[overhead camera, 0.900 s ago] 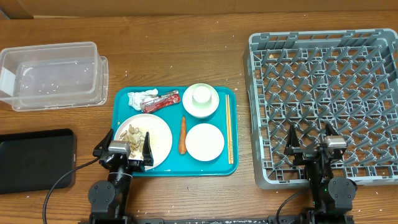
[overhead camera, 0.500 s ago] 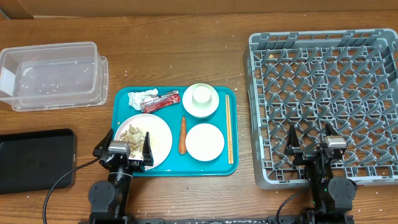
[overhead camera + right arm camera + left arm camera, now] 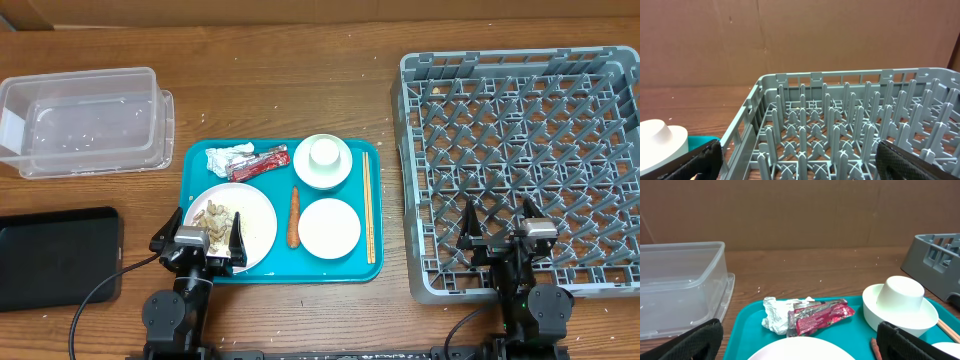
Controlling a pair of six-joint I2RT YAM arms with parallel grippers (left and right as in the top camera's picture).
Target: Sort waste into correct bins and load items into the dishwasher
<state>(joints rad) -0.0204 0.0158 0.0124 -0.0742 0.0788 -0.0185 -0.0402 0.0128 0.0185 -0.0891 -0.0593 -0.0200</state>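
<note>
Comparing this moment with the overhead views from under 1 second ago, nothing has changed: both arms sit at the near edge of the table and no object has shifted. The left gripper (image 3: 200,230) has its jaws spread wide and empty above the near edge of the large plate (image 3: 255,225). The right gripper (image 3: 497,222) is equally wide and empty over the near rim of the grey dish rack (image 3: 410,180).

This suggests the task has not begun. All 4 pieces of waste lie on the teal serving tray (image 3: 195,150):
- beige food scraps (image 3: 215,215) on the large plate
- a carrot (image 3: 294,217) just beside that plate
- a crumpled napkin (image 3: 228,158) and a red wrapper (image 3: 260,163), touching each other at the far left

The dishes are there too: a cup (image 3: 323,152), apparently upside down in a bowl (image 3: 305,170), a smaller plate (image 3: 329,228), and 2 chopsticks (image 3: 367,205) along the right edge.

The clear tub (image 3: 80,72), far left, and the black tray (image 3: 60,255), near left, hold none of the waste. The rack holds no dishes.

No brand or label can be read. The wrapper carries pale print, too blurred to make out.
</note>
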